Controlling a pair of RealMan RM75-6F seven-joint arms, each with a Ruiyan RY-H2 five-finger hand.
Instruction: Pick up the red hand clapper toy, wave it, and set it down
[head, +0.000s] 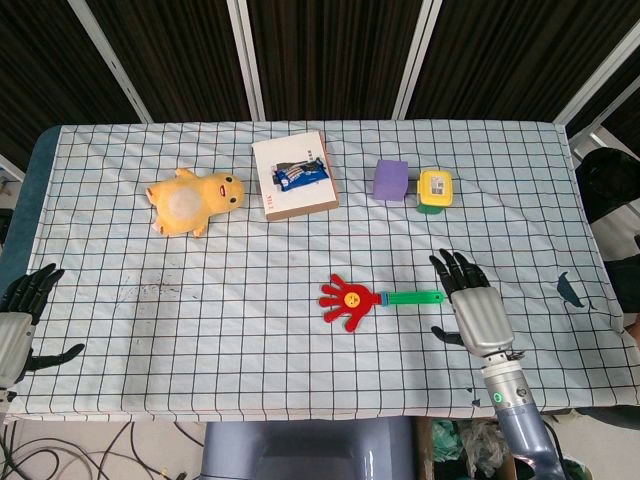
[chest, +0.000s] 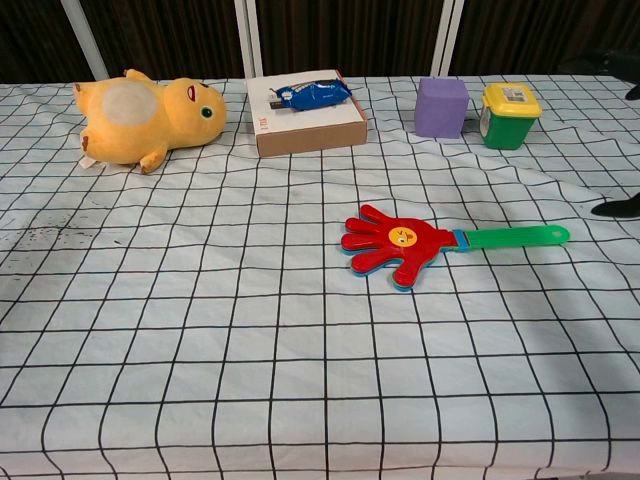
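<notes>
Red hand clapper toy (head: 350, 300) lies flat on the worktop (head: 250, 330), untouched; pickup, wave and set-down all remain. Right hand (head: 472, 305), fingers spread wide and empty, hovers well above the table, to the right of its green handle (head: 412, 297). Left hand (head: 22, 320), well apart, holds nothing.

Left hand (head: 25, 310): partly cut by the head view's left edge, only the dark fingers and part of the grey palm showing; absent from the chest view. Right hand (head: 472, 305): in the chest view only dark fingertips (chest: 618, 207) at the right edge, the rest out of frame; the forearm leaves the head view at the bottom edge. Blue packet (chest: 312, 95) on the white box (chest: 305, 128): print too small to read. Label on the yellow lid of the green container (head: 435, 191): illegible. Dark marks on the tablecloth (head: 150, 292): too small to tell what they are. Table's near edge: cut off in the chest view.
</notes>
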